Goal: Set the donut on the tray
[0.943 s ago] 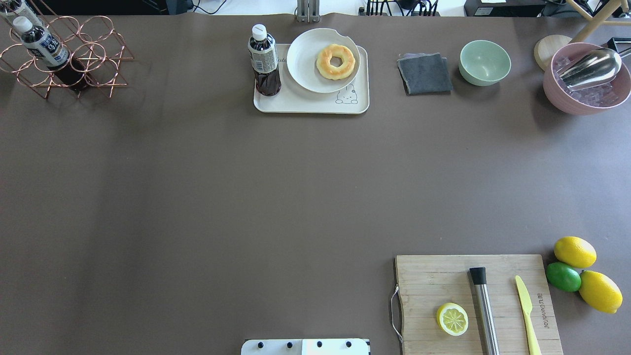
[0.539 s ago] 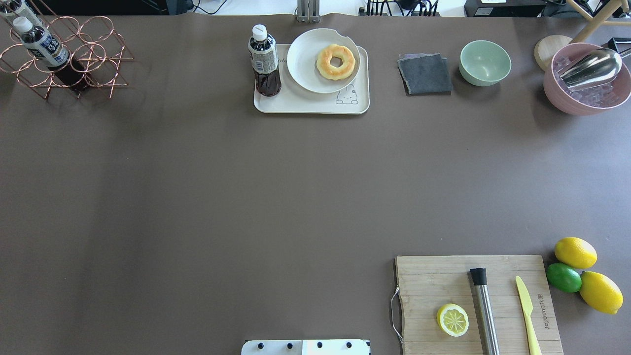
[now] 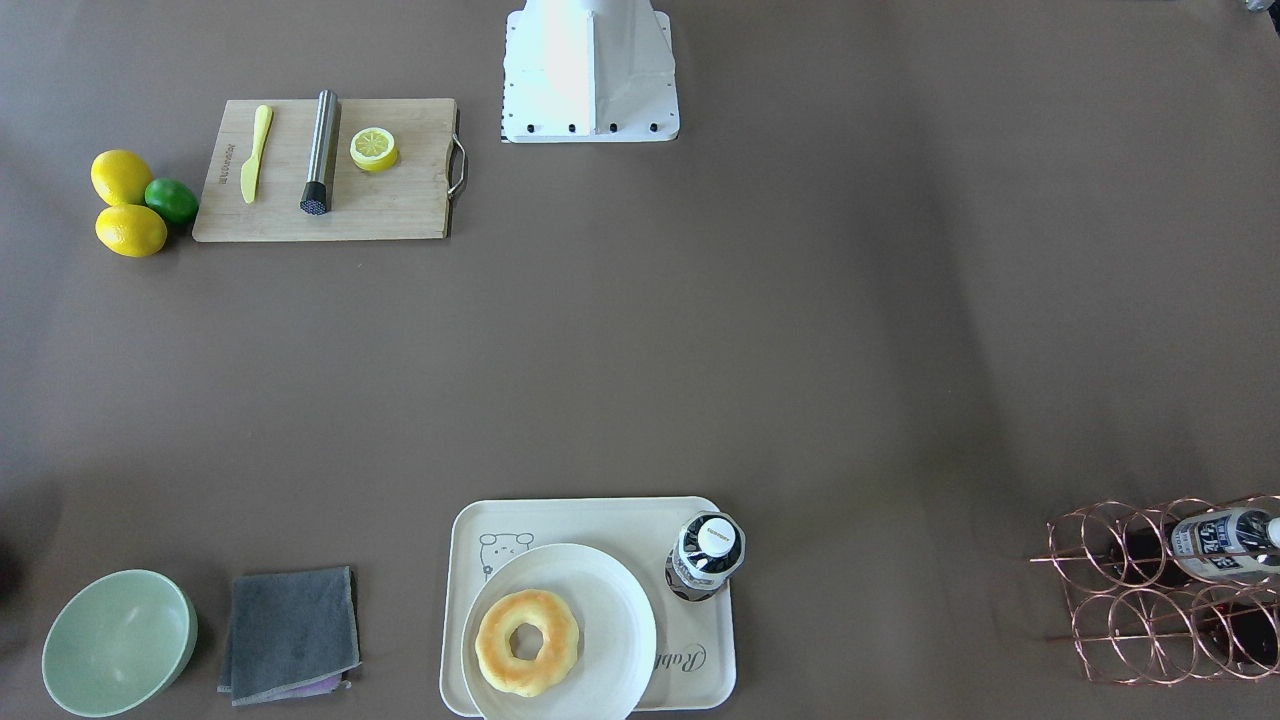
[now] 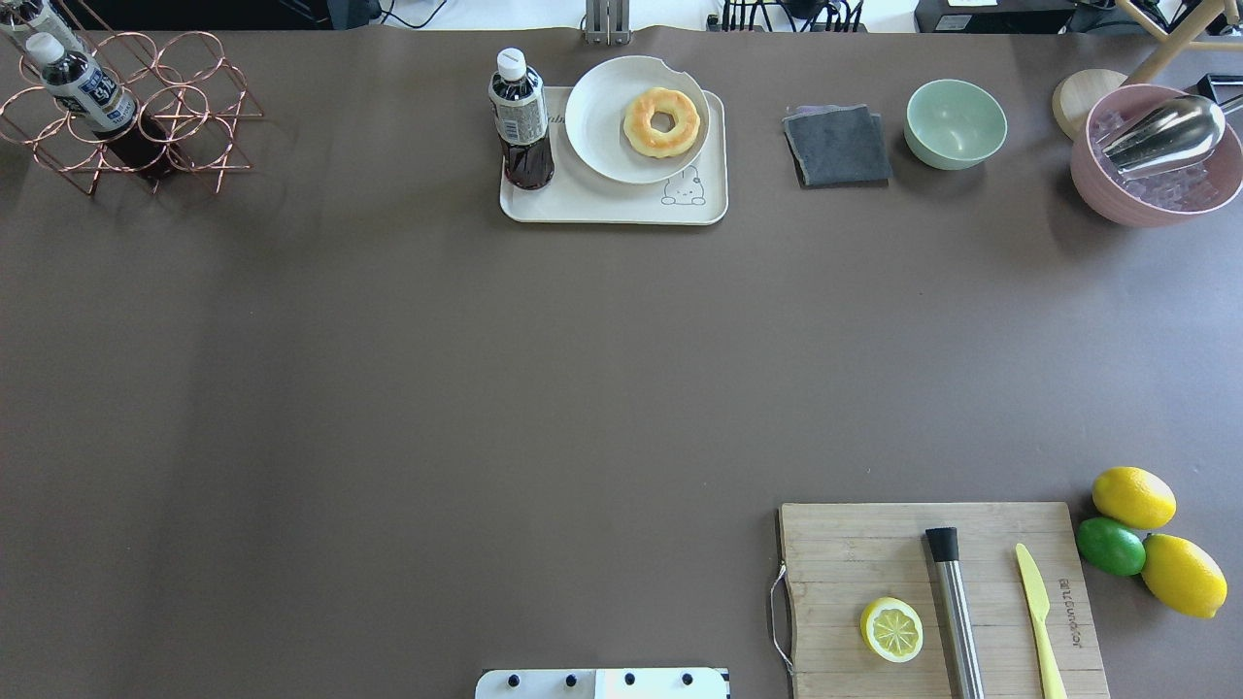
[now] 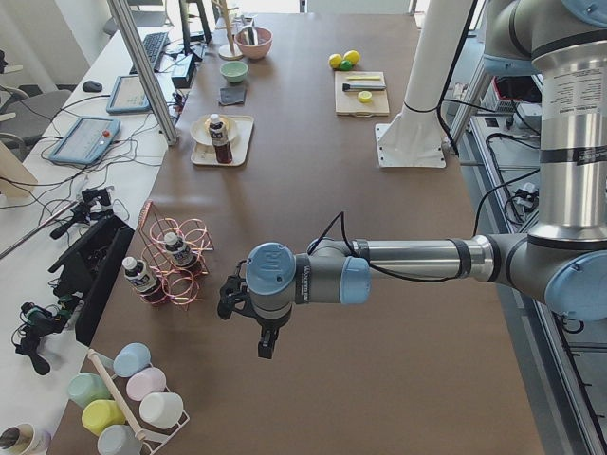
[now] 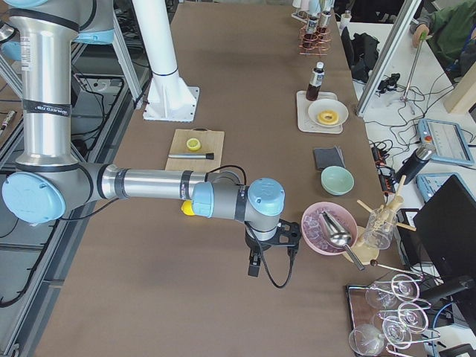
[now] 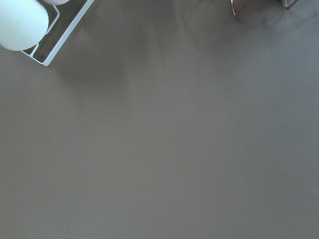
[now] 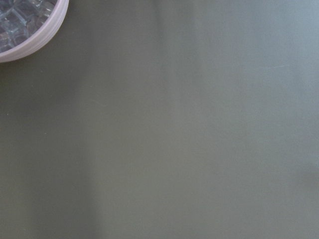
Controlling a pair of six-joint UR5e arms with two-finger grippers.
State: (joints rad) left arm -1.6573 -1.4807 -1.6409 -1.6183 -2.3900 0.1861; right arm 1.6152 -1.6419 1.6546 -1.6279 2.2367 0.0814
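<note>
The golden donut (image 4: 661, 121) lies on a round white plate (image 4: 597, 131) that rests on the cream tray (image 4: 621, 207) at the table's far middle. It also shows in the front-facing view (image 3: 527, 640), on the plate (image 3: 610, 600) and tray (image 3: 600, 520). My left gripper (image 5: 266, 346) shows only in the exterior left view, far from the tray beyond the table's left end area. My right gripper (image 6: 254, 268) shows only in the exterior right view, near the pink bowl. Both are open.
A dark drink bottle (image 4: 520, 121) stands on the tray's left part. A grey cloth (image 4: 837, 146), a green bowl (image 4: 956, 122) and a pink ice bowl (image 4: 1156, 155) sit to the right. A copper bottle rack (image 4: 126, 112) is far left. A cutting board (image 4: 937, 597) with a lemon half (image 4: 890, 629) is near right.
</note>
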